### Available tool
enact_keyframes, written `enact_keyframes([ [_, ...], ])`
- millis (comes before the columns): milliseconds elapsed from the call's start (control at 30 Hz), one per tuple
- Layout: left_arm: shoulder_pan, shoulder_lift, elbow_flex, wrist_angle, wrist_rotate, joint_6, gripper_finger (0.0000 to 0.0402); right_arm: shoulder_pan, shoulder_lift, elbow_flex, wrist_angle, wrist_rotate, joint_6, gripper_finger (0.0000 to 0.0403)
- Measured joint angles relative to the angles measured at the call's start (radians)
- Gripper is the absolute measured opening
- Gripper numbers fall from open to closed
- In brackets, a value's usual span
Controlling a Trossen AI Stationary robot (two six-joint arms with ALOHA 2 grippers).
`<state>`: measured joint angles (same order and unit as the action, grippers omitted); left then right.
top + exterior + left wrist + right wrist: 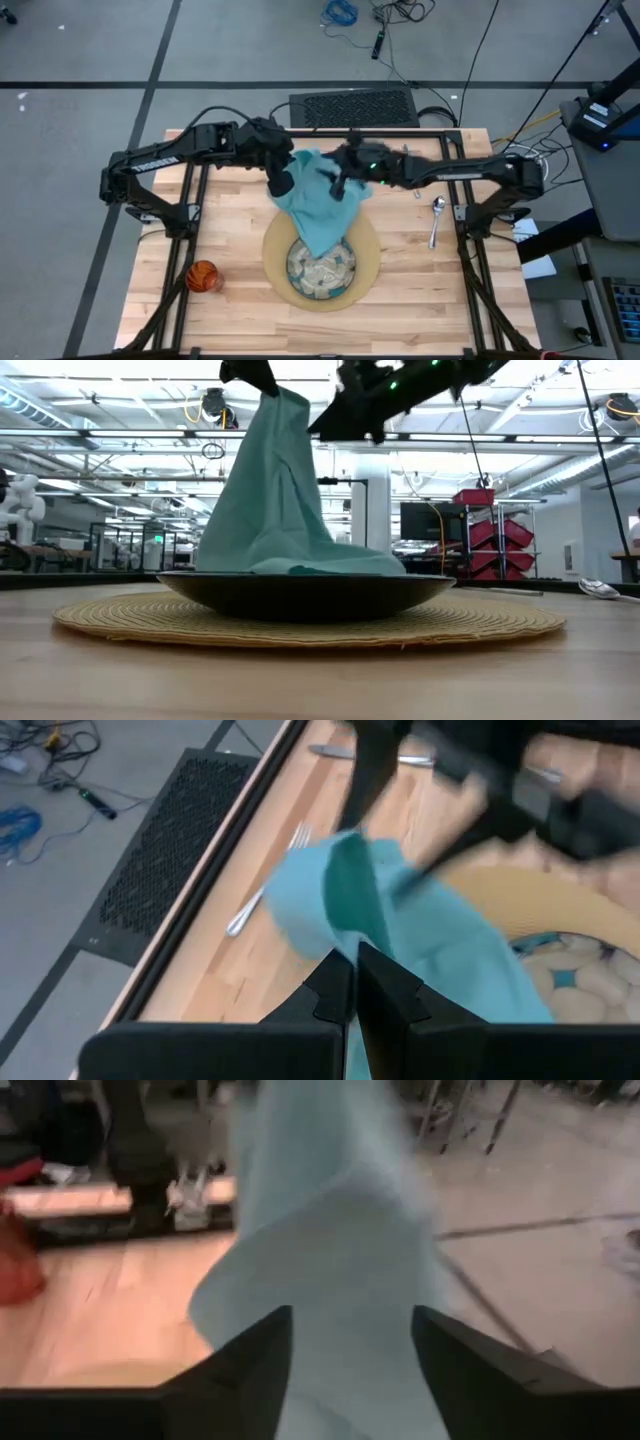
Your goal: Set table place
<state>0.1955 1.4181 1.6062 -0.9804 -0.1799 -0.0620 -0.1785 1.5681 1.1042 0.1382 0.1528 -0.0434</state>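
A light-blue napkin [322,210] hangs from my left gripper [283,183], which is shut on its top. Its lower end rests in the greenish patterned plate [345,268] on the round tan mat [372,250]. In the low view the cloth [270,500] forms a tall cone above the dark plate [300,595]. My right gripper [340,185] is open just beside the napkin's upper part. In its wrist view the fingers [270,1350] stand wide apart with the cloth [320,1230] ahead of them. My left gripper pinches a bunched upper part of the napkin [345,945] between its two shut fingers, slanting down from the table's far left. The cloth hangs below the fingers in loose folds, and its lower end [330,565] lies on the plate.
A small orange cup [203,276] stands near the table's left edge. A spoon [436,215] lies to the right of the mat. A fork [265,890] and a knife [340,753] lie by the table's far edge, behind the napkin.
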Motion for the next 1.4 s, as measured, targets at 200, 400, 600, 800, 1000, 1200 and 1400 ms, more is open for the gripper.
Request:
enact_keyframes([
  [200,0.003,0.000,0.000,0.003,-0.002,-0.001,0.0000,0.070,0.113,0.000,0.103,0.039,-0.017,0.0265],
  [400,0.008,0.000,0.000,0.003,-0.003,0.000,0.0000,0.125,0.119,0.000,0.156,0.061,-0.022,0.0283],
  [600,0.013,0.000,0.000,0.042,-0.005,-0.003,0.0000,0.164,0.129,0.000,0.194,0.213,0.054,0.0286],
  [800,0.013,0.000,0.000,0.090,-0.007,-0.003,0.0000,0.205,0.195,0.000,0.226,0.382,0.033,0.0286],
  [1000,0.013,0.000,0.000,0.092,-0.052,-0.011,0.0000,0.235,0.240,0.000,0.337,0.543,0.004,0.0286],
  [1200,0.013,0.000,0.000,0.112,-0.058,-0.010,0.0000,0.240,0.255,-0.001,0.365,0.561,0.025,0.0286],
  [1400,0.013,0.000,0.000,0.147,-0.060,-0.010,0.0000,0.240,0.259,-0.001,0.345,0.559,0.066,0.0286],
])
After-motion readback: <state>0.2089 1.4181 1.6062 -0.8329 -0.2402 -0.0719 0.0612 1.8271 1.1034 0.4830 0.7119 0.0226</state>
